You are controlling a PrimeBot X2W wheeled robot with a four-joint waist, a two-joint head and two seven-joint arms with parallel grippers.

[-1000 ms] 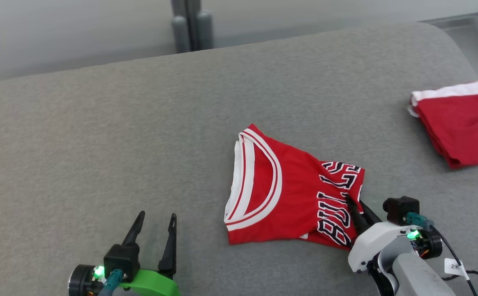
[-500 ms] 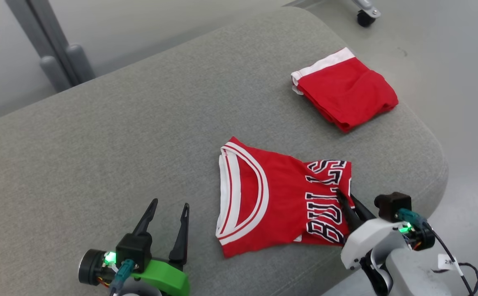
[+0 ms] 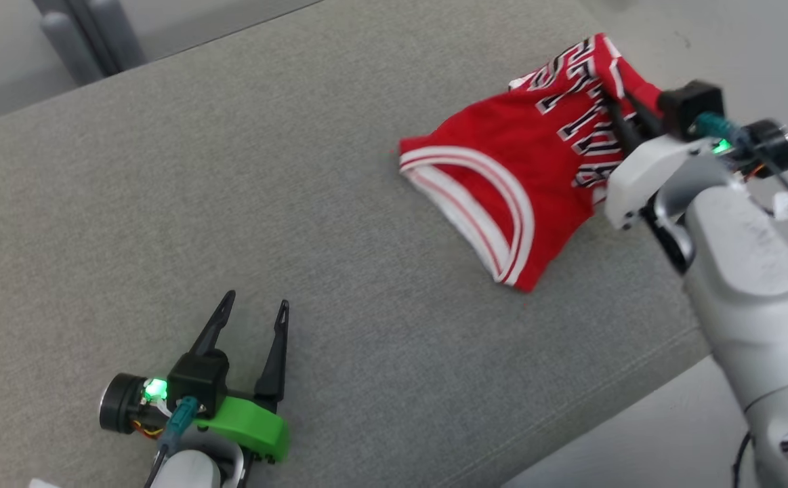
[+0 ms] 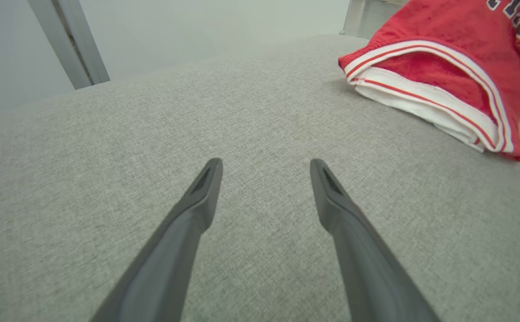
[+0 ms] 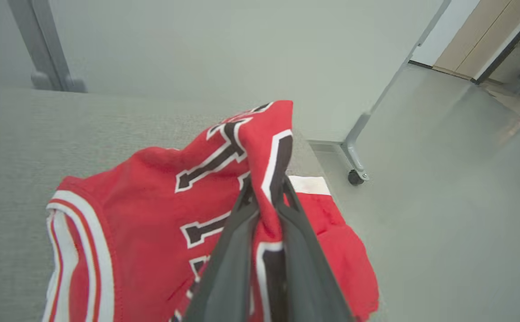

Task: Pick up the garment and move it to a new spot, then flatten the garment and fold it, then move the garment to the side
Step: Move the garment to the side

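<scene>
Both fingers of my right gripper [image 3: 618, 102] clamped the red white-trimmed fabric jersey [image 3: 502, 176]; its length trailed toward my spread left gripper [image 3: 257, 301].

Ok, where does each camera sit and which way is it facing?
Head: above, facing down at the cushion; left tool open, right tool gripping the jersey.
Left wrist: low, facing along its open fingers toward the jersey.
Right wrist: facing along its fingers, pinching the jersey, toward the floor.
Shared: all show the jersey.

garments 2 — jersey [image 3: 502, 169], red bundle [image 5: 344, 250] | pincers 2 — left pincer [image 3: 257, 298], right pincer [image 3: 617, 102]
</scene>
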